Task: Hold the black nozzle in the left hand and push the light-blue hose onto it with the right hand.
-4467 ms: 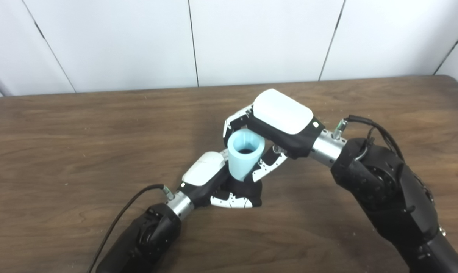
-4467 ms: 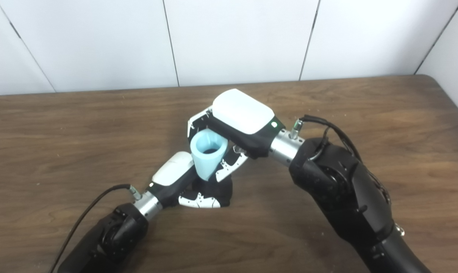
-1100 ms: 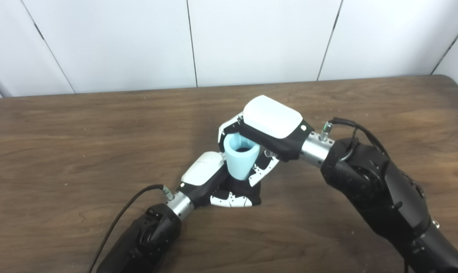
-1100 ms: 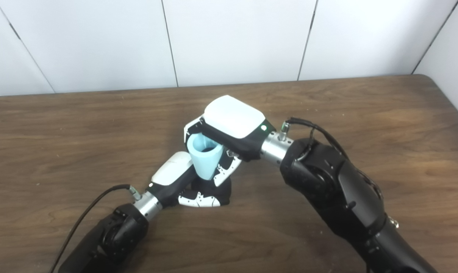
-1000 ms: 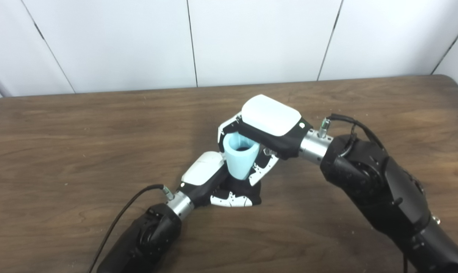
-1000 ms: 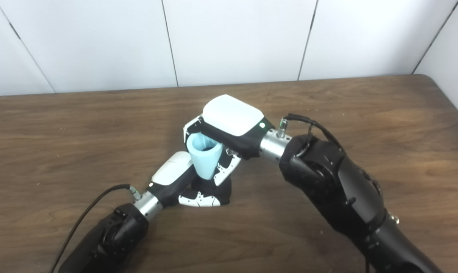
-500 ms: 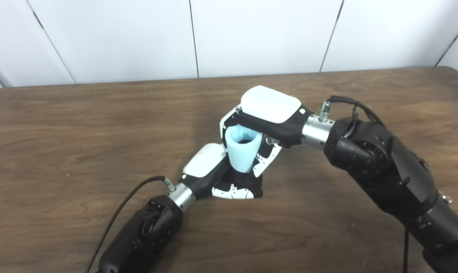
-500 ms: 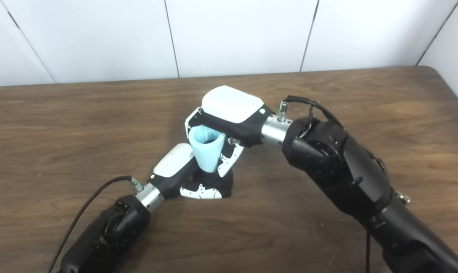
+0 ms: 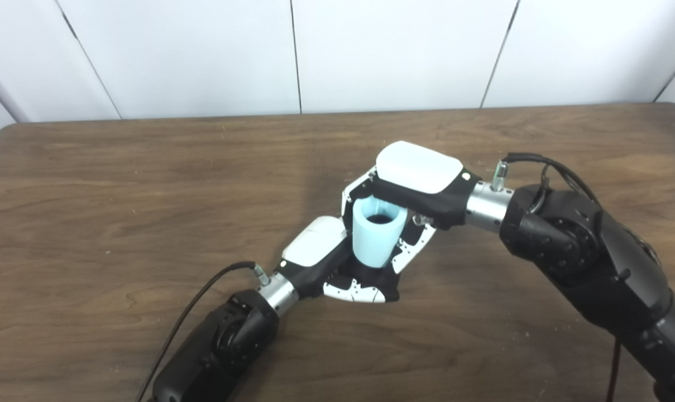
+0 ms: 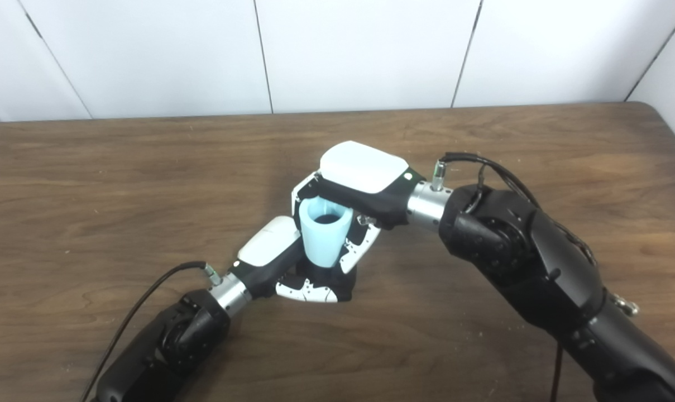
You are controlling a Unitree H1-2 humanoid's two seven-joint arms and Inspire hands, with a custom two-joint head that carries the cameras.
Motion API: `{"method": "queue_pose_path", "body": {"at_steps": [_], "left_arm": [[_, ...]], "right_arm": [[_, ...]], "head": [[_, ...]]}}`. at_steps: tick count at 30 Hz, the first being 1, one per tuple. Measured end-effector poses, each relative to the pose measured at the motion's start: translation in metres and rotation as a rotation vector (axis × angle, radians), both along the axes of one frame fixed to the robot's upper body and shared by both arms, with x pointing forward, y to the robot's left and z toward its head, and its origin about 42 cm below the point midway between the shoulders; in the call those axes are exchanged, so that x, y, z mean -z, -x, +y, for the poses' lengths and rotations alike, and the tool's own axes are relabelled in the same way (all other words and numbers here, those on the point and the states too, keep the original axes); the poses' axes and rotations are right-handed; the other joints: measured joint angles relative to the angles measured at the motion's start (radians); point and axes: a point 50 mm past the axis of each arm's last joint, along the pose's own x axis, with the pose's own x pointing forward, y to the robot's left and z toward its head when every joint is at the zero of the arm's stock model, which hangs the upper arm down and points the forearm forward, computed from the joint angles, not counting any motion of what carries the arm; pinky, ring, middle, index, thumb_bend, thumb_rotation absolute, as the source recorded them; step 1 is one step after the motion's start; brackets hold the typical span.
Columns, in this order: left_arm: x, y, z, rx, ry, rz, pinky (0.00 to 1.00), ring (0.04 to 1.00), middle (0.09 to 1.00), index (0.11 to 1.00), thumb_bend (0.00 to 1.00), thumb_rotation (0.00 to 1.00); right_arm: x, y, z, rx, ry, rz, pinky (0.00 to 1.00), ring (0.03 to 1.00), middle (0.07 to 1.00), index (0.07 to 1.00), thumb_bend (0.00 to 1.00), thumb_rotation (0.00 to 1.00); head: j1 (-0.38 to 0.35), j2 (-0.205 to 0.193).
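A short light-blue hose (image 9: 375, 234) stands upright at the table's middle, its open end facing up. My right hand (image 9: 412, 190) is shut on it from the right and above, fingers wrapped around its upper part. Directly below it my left hand (image 9: 337, 268) is shut on the black nozzle (image 9: 365, 272), which shows only as a dark patch under the hose's lower end. The hose's lower end sits down among the left hand's fingers (image 10: 306, 292), so the joint itself is hidden.
The brown wooden table (image 9: 119, 212) runs to a white panelled wall at the back. A black cable (image 9: 197, 307) loops off my left wrist, and another cable (image 9: 549, 167) arcs over my right forearm.
The camera has shifted, moving the whole scene right and up in the picture. My right hand has lowered the hose a little toward the left hand; both grips are unchanged.
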Motion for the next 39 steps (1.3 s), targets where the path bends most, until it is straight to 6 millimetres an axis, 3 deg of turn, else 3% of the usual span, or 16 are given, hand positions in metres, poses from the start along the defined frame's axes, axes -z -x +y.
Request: {"method": "queue_pose_path", "body": {"at_steps": [5,21,25,30,34,36,39], "left_arm": [[0.0,0.002,0.0,0.006,0.0,0.003,0.93,0.942,0.85,0.536,0.49,0.65],[0.0,0.002,0.001,0.004,0.004,0.007,0.94,0.942,0.85,0.53,0.5,0.65],[0.0,0.002,0.002,0.0,0.007,0.007,0.93,0.937,0.849,0.541,0.52,0.66],[0.001,0.003,0.002,-0.001,0.009,0.008,0.93,0.937,0.85,0.53,0.52,0.66],[0.001,0.003,0.002,-0.002,0.009,0.008,0.93,0.937,0.856,0.544,0.52,0.67],[0.001,0.003,0.002,-0.001,0.009,0.009,0.94,0.935,0.859,0.553,0.52,0.67],[0.001,0.003,0.002,0.001,0.006,0.013,0.95,0.932,0.855,0.584,0.52,0.67]], "right_arm": [[0.013,0.01,-0.004,0.014,-0.06,-0.05,0.3,0.362,0.432,0.524,0.52,0.0],[0.02,0.022,0.0,-0.018,-0.069,-0.247,0.19,0.263,0.401,0.518,0.52,0.0],[0.019,0.027,0.002,-0.049,-0.049,-0.33,0.15,0.225,0.467,0.485,0.53,0.0],[0.017,0.028,0.005,-0.072,-0.027,-0.373,0.15,0.233,0.472,0.484,0.53,0.0],[0.015,0.029,0.006,-0.052,-0.023,-0.359,0.21,0.305,0.479,0.492,0.53,0.01],[0.014,0.03,0.004,-0.031,-0.029,-0.355,0.36,0.45,0.586,0.65,0.79,0.28],[0.012,0.031,0.003,0.007,-0.024,-0.337,0.62,0.696,0.772,0.807,0.93,0.55]], "head": [[0.0,-0.002],[-0.005,0.002],[-0.005,0.0],[-0.005,0.0],[-0.005,0.002],[-0.005,0.0],[-0.006,0.0]]}}
